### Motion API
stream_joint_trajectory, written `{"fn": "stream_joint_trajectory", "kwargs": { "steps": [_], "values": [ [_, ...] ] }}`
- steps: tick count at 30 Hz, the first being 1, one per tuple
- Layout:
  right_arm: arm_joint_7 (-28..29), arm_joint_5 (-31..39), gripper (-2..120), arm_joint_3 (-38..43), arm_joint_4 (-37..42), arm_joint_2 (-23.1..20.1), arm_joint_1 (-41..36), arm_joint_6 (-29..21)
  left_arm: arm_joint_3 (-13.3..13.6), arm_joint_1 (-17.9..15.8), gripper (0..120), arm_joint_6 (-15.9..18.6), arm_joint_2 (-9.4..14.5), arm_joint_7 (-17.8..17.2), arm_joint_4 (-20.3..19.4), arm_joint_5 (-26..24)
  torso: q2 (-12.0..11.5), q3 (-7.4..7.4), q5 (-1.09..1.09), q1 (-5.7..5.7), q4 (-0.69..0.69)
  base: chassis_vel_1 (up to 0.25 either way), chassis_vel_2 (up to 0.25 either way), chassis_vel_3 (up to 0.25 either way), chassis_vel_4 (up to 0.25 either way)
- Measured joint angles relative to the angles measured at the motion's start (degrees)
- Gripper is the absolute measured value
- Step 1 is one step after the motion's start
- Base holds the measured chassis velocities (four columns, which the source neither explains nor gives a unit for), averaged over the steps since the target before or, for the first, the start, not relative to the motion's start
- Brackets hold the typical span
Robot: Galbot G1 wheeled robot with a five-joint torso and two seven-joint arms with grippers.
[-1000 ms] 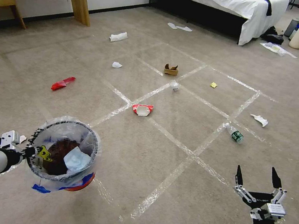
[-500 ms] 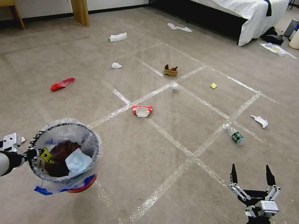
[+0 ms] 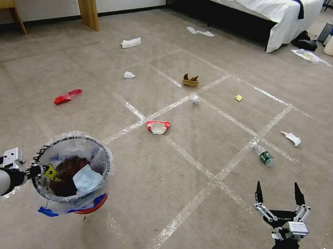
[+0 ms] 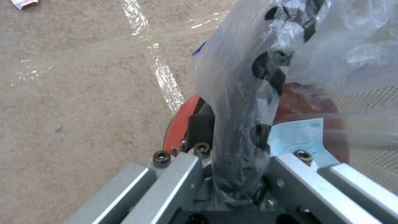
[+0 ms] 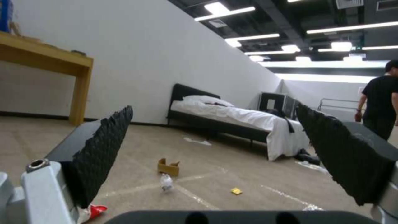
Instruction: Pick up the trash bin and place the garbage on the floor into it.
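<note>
The left claw [image 3: 34, 171] is gripping the rim of the bin [image 3: 73, 168], holding the bag-lined black mesh with its red base above the floor [image 3: 186, 212]. A blue mask [image 4: 300, 135] is lying inside. The right claw [image 3: 278, 197] is hanging open, empty; its wrist view is showing a bed [image 5: 240, 119].

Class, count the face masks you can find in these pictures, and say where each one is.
1. A pale blue face mask lies inside the trash bin, which the left gripper holds above the floor. More could be hidden beneath it.

left claw [image 3: 34, 171] gripping trash bin [image 3: 71, 173], right claw [image 3: 278, 194] spread
</note>
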Motion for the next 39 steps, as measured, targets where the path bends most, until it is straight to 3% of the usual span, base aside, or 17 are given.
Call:
{"fn": "stream_joint_trajectory", "kwargs": {
  "steps": [39],
  "values": [
    [0.02, -1.6, 100, -0.97, -2.31, 1.22, 1.31, 0.69, 0.66, -0.62, 1, -0.18, 0.79, 0.43, 1.2, 0.35, 0.0, 0.0, -0.01, 0.0, 0.0, -0.073, 0.074, 0.074, -0.078]
  ]
}}
